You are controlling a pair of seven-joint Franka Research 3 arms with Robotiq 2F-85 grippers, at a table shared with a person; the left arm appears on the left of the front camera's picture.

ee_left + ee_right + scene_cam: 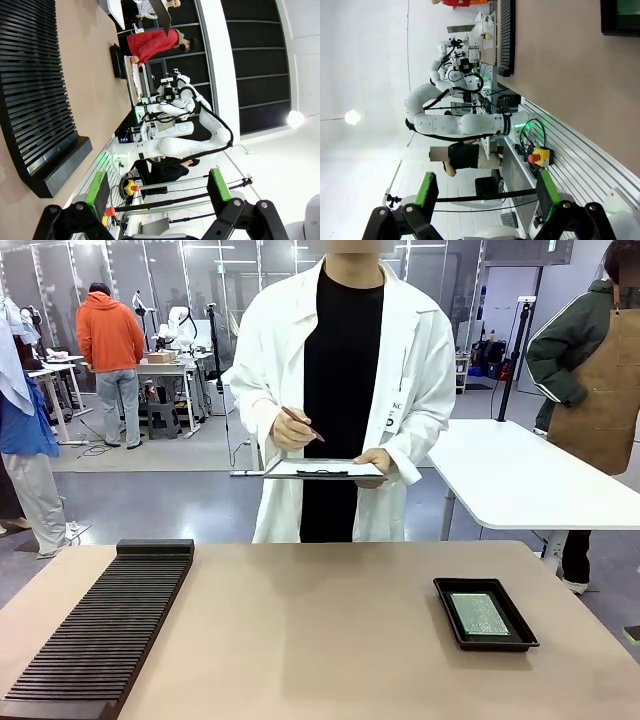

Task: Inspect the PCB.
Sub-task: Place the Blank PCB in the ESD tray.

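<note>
The PCB (480, 612), pale grey-green and speckled, lies flat in a shallow black tray (447, 606) on the right side of the table. In the right wrist view the tray (609, 22) sits at the top right corner with a strip of the PCB (629, 6) showing inside it. My right gripper (485, 192) is open with nothing between its green pads (426, 190), well away from the tray. My left gripper (159, 192) is open and empty too, its pads (97, 192) off the table's near edge beside the rack.
A long black slotted rack (100, 630) lies along the table's left side. At the far edge a person in a white coat holds a clipboard (322, 469) and a pen (302, 424). A white table (520, 480) stands behind on the right.
</note>
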